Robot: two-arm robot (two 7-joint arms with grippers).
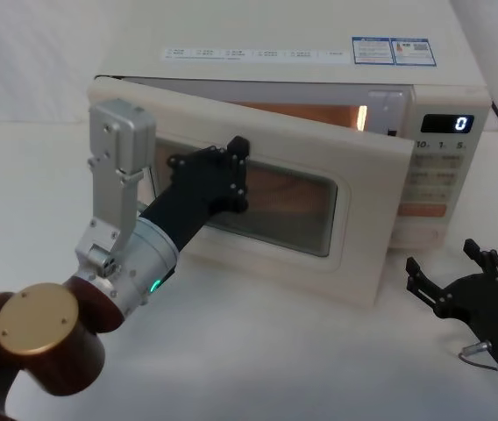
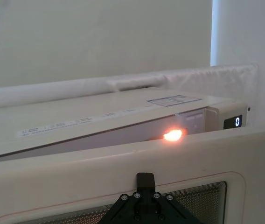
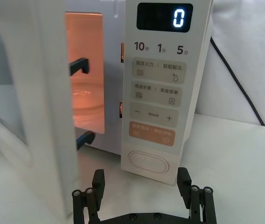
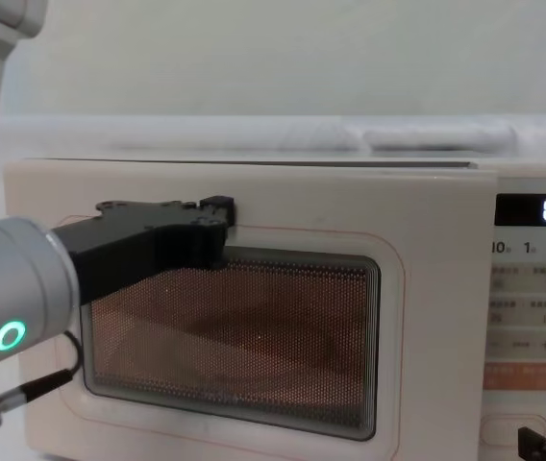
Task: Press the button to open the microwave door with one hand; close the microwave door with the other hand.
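My left pincer (image 1: 234,171), fingers apparently together, presses flat on the ajar microwave door (image 1: 354,254) ahead; stiff, light-swinging, it wants pushing, not gripping.

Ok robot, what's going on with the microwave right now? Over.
Left gripper against the door, up by the window. Door ajar, light on inside. Right gripper open, low on the table, facing the button. Nothing blocking the door.

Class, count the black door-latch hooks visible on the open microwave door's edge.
2: an upper hook and a lower hook, both on the inner edge of the microwave door, seen against the lit cavity. Others may be hidden.
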